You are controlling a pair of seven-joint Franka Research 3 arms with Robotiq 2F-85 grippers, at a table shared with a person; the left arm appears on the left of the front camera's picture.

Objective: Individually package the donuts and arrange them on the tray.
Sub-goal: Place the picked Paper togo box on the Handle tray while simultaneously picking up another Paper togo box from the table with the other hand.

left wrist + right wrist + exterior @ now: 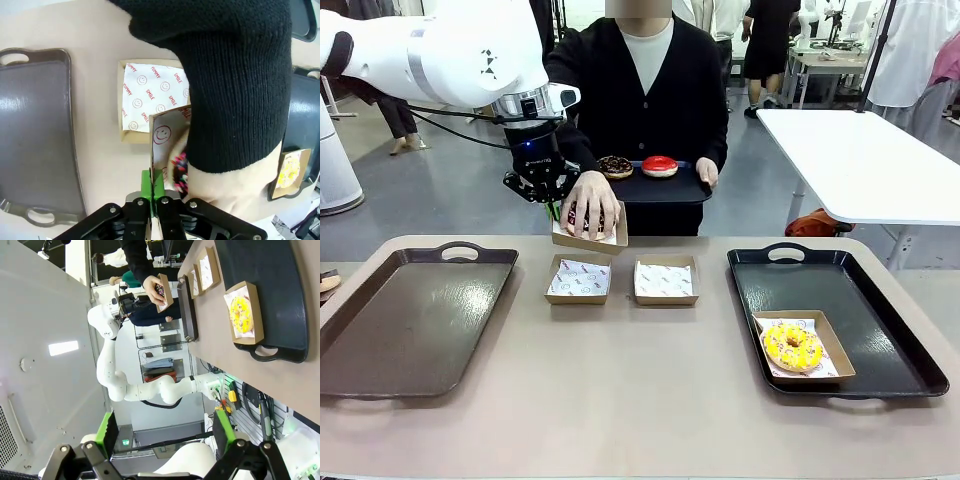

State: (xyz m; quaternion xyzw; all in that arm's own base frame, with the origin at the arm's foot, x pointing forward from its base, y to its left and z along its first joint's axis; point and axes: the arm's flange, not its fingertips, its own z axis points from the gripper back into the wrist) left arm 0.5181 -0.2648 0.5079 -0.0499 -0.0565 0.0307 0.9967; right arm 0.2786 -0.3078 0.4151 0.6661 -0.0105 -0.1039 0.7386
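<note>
Left gripper [552, 207] clenched on a raised box [590, 238] at the table's [650, 410] far edge, a person's hand [592, 203] holding the sprinkled donut [180, 170] in it; chocolate donut [615, 166] and red donut [660, 165] on the person's tray [660, 189]; yellow donut [792, 346] at the right tray's [880, 310] near edge; right gripper [162, 427] released.

the white paper liner [152, 95] in the cardboard box [121, 100] on the counter [100, 130] repeats "yummy" and "smile" in red, among smiley faces.

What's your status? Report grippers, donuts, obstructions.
Left gripper jaws shut on raised box edge; right gripper open. Person's hand on sprinkled chocolate donut in that box. Yellow donut boxed on right tray.
</note>
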